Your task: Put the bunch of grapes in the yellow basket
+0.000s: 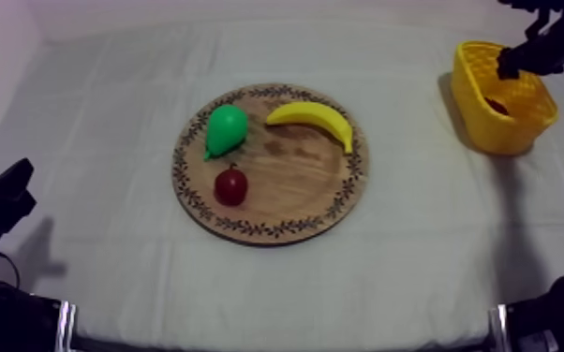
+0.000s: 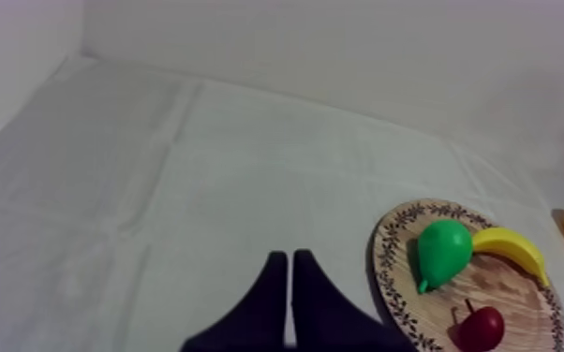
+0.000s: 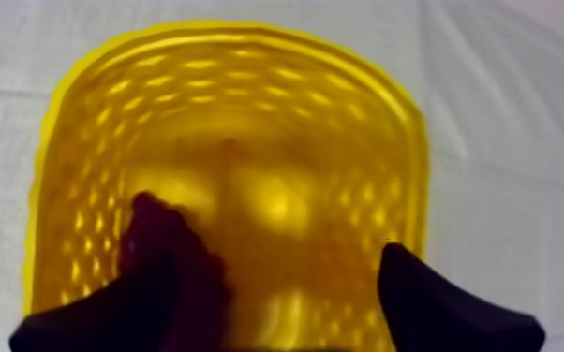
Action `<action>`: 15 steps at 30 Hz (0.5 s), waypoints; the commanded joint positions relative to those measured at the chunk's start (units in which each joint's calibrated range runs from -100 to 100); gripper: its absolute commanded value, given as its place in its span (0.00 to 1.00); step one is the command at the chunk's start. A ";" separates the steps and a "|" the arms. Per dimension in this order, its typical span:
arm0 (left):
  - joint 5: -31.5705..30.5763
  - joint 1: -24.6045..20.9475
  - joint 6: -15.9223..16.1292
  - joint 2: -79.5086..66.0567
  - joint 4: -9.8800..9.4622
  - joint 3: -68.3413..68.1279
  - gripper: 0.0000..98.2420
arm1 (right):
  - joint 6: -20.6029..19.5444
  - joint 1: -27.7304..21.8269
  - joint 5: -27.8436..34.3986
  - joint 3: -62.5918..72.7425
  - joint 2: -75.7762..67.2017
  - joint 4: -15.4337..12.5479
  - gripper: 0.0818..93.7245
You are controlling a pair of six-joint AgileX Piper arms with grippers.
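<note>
Black left end effector (image 2: pixel 290 267) of mine pressed together into narrow wedge, low over grey-white surface (image 1: pixel 108 122), left of wooden board (image 1: pixel 295 201). On board: green pear (image 1: pixel 225 129), small red fruit (image 1: pixel 231 186), yellow banana (image 1: pixel 312 117). Yellow basket (image 1: pixel 520 126) at right side; bunch of grapes (image 3: pixel 178 257) lies inside it. My right end effector (image 3: pixel 272 281) hangs over basket, spread wide, gripping nothing; grapes beside one finger.

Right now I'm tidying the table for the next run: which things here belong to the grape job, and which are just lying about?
Job:
bunch of grapes, already in the yellow basket
wooden board
right gripper, open over the basket

Lying about:
pear, banana and small red fruit, all on the board
left gripper, shut, beside the board
</note>
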State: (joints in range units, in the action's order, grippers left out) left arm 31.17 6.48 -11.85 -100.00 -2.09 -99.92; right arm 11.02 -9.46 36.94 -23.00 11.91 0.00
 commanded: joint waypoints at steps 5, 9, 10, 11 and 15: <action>-0.05 0.00 0.03 0.00 -0.03 0.03 0.00 | 1.36 -0.69 0.26 -2.49 -6.34 -1.20 0.65; -0.05 0.00 0.01 0.00 -0.03 0.03 0.00 | 2.01 -0.77 0.10 -6.00 -11.58 -1.74 0.64; -0.05 0.00 0.01 0.00 -0.03 0.03 0.00 | 2.11 -0.73 0.05 -7.05 -12.95 -1.81 0.64; -0.05 0.00 0.01 0.00 -0.03 0.03 0.00 | 2.19 -0.71 -0.04 -8.09 -14.37 -1.90 0.64; -0.05 0.00 0.01 0.00 -0.03 0.03 0.00 | 2.64 -0.33 -0.70 -12.79 -20.27 -2.54 0.63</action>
State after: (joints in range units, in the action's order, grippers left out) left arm 31.17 6.48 -11.82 -100.00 -2.09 -99.92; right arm 13.60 -9.96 36.76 -33.57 -5.10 -2.44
